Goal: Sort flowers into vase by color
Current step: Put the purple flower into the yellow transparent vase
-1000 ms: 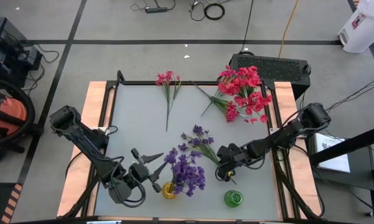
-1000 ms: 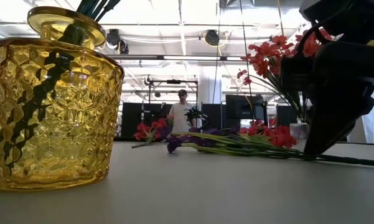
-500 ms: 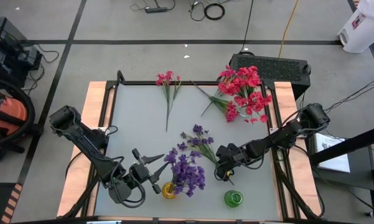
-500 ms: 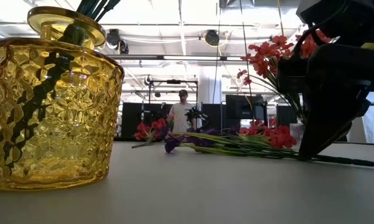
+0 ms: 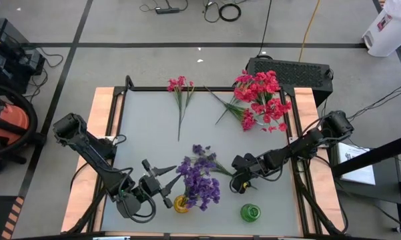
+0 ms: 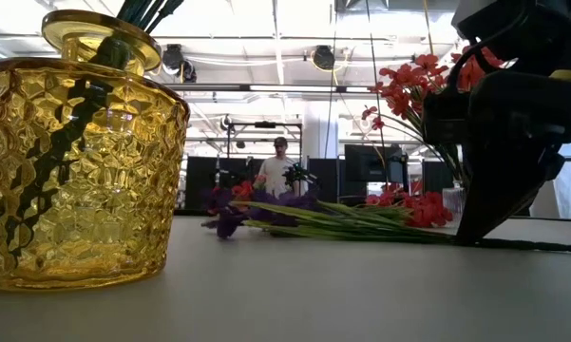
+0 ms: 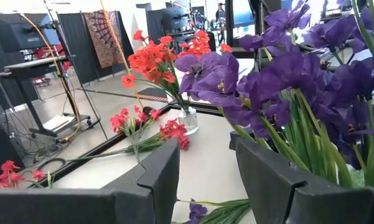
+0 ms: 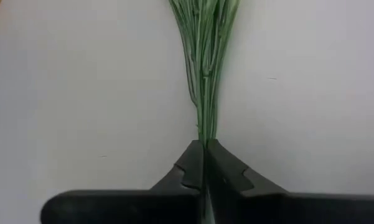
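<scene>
So far I have purple blossom sprigs (image 5: 199, 189) in the yellow textured glass vase (image 5: 180, 204). Right gripper (image 5: 239, 186) pinches another purple sprig's thin green stem (image 8: 205, 93); left gripper (image 5: 165, 181) spread. Pink sprig (image 5: 179, 85) remains.

A grey floor (image 5: 153, 60) is seen all around the table, and it is crossed by dark lines of tape (image 5: 187, 45). The table top (image 5: 147, 133) is pale grey, with wooden strips (image 5: 99, 120) along its sides. Black cables (image 5: 227, 10) are left on the floor at the far end. A red and black vacuum cleaner (image 5: 3, 127) is parked on the left. A white bin (image 5: 390, 27) is seen in the far right corner. A black box (image 5: 287, 69) is set behind the table. Across the room, black curtains (image 6: 204, 180) are hung, and bright lamps (image 6: 218, 87) are fixed to the ceiling. A person (image 6: 280, 171) is seen standing far back.
</scene>
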`<state>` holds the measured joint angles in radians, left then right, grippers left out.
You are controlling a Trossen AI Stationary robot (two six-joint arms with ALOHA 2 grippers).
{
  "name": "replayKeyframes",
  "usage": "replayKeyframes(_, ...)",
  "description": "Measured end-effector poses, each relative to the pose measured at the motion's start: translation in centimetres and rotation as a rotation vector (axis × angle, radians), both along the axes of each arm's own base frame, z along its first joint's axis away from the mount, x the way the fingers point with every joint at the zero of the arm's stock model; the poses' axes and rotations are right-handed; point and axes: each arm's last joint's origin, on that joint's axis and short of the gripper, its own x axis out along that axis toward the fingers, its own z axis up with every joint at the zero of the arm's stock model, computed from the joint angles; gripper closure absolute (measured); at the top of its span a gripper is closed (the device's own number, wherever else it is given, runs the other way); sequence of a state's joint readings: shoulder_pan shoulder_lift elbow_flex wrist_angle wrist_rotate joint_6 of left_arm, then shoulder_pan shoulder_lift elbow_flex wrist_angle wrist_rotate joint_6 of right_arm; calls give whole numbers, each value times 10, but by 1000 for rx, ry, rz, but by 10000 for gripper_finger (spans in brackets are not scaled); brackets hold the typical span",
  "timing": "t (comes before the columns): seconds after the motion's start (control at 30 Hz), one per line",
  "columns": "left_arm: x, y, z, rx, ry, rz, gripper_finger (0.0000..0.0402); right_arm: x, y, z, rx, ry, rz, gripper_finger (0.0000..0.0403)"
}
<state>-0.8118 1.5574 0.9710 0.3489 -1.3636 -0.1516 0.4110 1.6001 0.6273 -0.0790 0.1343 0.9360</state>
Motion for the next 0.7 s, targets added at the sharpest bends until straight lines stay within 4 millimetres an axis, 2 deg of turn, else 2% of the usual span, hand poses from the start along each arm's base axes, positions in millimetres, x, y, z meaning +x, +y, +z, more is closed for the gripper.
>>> replayKeyframes(0.23,0,0,0,0,0,0,235,-3,-3,12,-21,-39,20,402)
replayKeyframes(0.7,0,0,0,-1,0,0,235,-9,-14,60,-92,-264,9,402)
